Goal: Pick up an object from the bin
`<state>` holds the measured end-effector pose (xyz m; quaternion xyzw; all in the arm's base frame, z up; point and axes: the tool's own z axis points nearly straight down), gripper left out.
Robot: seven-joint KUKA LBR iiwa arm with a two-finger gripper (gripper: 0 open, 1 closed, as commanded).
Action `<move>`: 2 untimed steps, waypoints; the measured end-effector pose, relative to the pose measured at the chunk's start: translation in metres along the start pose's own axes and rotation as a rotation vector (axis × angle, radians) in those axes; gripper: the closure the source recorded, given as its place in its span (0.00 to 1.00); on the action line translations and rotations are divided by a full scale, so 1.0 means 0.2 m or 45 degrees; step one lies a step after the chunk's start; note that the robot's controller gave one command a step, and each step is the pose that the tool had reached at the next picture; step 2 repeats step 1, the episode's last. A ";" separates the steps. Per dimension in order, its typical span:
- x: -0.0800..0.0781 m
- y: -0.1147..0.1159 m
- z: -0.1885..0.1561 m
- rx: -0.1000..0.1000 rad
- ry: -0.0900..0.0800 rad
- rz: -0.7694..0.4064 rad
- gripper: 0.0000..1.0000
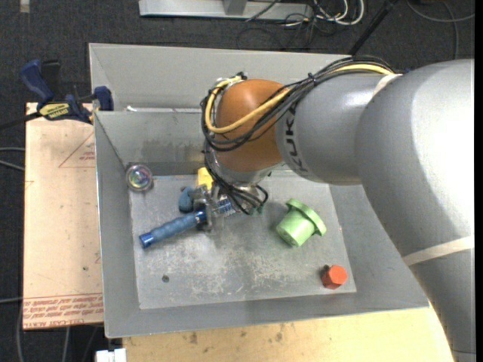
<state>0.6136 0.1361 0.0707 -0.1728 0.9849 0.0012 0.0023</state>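
Note:
My gripper (210, 208) reaches down from under the orange wrist cover near the middle of the bin floor. It stands at the right end of a blue handle-shaped tool (170, 230) that lies slanted toward the lower left. A small blue piece (186, 199) and a yellow piece (204, 176) lie just to the left of and behind the gripper. I cannot make out whether anything is between the fingers.
A light green flanged cylinder (296, 225) lies to the right of the gripper. A small orange-red cap (333, 276) sits near the front right corner. A shiny round clear thing (139, 177) rests at the back left. The arm covers the bin's right rear.

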 end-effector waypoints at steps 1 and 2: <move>0.02 -0.02 -0.66 0.003 -0.007 0.009 1.00; 0.02 -0.02 -0.66 0.003 -0.007 0.009 1.00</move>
